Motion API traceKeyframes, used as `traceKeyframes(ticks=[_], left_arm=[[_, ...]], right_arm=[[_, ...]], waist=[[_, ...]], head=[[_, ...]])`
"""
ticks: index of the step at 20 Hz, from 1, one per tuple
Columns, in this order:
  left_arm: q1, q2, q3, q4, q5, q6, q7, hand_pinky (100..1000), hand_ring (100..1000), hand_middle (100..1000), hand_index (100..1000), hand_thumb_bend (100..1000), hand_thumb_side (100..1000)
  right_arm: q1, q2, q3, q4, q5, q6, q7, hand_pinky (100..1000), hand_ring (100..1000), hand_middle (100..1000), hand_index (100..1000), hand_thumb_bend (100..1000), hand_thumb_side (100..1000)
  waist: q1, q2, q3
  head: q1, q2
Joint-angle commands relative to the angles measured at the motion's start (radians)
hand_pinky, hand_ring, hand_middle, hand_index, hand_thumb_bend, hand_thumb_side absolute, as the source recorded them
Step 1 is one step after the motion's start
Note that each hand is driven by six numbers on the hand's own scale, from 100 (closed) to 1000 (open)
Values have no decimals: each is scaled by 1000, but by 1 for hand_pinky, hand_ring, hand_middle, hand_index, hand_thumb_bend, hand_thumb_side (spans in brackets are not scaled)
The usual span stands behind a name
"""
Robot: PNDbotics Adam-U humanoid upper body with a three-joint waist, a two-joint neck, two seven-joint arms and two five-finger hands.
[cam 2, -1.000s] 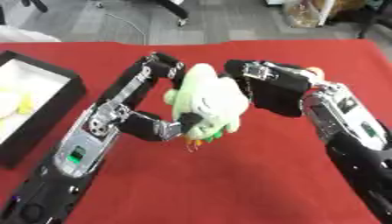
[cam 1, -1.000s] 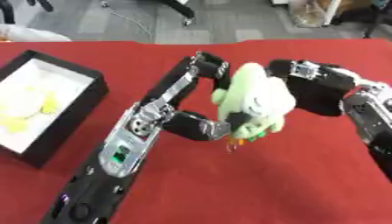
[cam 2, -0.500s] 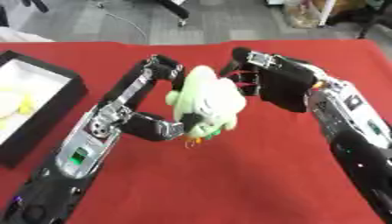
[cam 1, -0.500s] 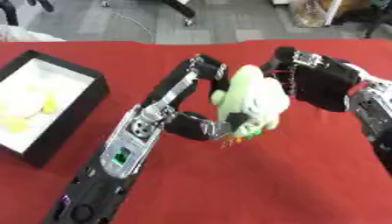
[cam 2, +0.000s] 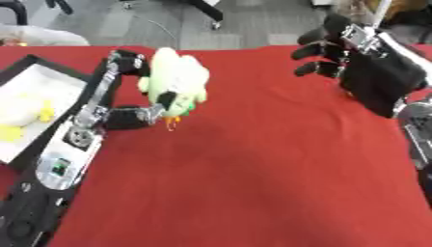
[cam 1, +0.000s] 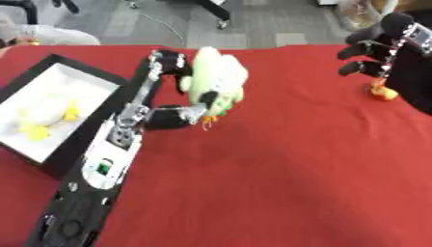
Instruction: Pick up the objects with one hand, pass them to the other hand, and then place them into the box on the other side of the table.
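A pale green plush toy [cam 1: 218, 77] with a bit of orange at its lower end hangs above the red table [cam 1: 278, 183], left of centre. My left hand [cam 1: 171, 61] is shut on it, black fingers behind its left side and thumb on its front. My right hand [cam 2: 371, 72] is up at the far right, apart from the toy, fingers relaxed and holding nothing. The black box [cam 1: 94, 71] with a white inside stands at the left edge, just left of the toy, with yellow objects [cam 1: 38, 130] lying in it.
A small orange object [cam 1: 381, 91] lies on the cloth close under my right hand. Beyond the table's far edge are grey floor and chair legs. My left forearm [cam 1: 105, 164] runs from the lower left corner beside the box.
My right hand has let go of the plush toy and pulled back up to the right. My left hand now holds the toy alone and has carried it left toward the box.
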Motion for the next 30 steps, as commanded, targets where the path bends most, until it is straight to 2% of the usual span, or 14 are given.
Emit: traceKeyframes(ticks=[1,6,9,12,13,15,17,20,22,26,30], left_arm=[[19,115,101,-40,-28,53,95,296,270,313,451,314,215],[118,272,240,-22,-120,164,230,299,273,327,461,325,220],[163,352,278,46,-234,236,239,315,288,353,482,331,258],[168,397,271,132,-365,275,144,370,335,412,532,358,306],[164,407,266,156,-406,280,96,434,377,447,566,386,343],[154,418,260,190,-473,278,-15,555,487,591,713,505,422],[145,421,258,207,-494,262,-110,597,547,661,786,630,507],[142,418,275,195,-472,246,-177,622,593,716,840,731,612],[147,415,293,153,-447,244,-177,609,596,724,847,739,638],[169,392,339,2,-317,254,-89,512,562,704,843,724,634],[214,357,368,-155,-148,269,3,483,547,688,836,710,622]], right_arm=[[8,-35,-39,-21,5,-51,1,632,683,620,582,151,411],[49,-37,-57,-21,36,-92,12,633,683,620,581,135,410],[67,-28,-55,-21,58,-92,25,633,684,620,580,133,413],[74,-23,-51,-21,69,-93,38,633,685,622,580,130,413],[76,-21,-49,-21,72,-94,43,633,685,622,580,128,413],[80,-18,-48,-21,78,-95,52,634,684,621,579,123,412],[82,-17,-48,-21,80,-98,59,634,684,621,578,121,412],[84,-16,-48,-21,83,-102,65,634,684,620,578,117,413],[87,-16,-49,-21,87,-103,67,633,684,620,577,116,413],[92,-20,-60,-21,101,-119,74,635,690,626,581,112,417],[122,-26,-93,-21,169,-176,116,637,697,636,587,102,419]], waist=[[17,-38,-2],[34,-47,-7],[41,-50,-10],[42,-53,-14],[41,-53,-15],[40,-54,-18],[40,-54,-20],[41,-53,-22],[41,-53,-23],[41,-52,-21],[39,-50,-19]], head=[[33,-2],[89,-2],[120,-2],[134,-2],[137,-2],[143,-2],[144,-2],[143,-2],[141,-2],[133,-2],[118,-2]])
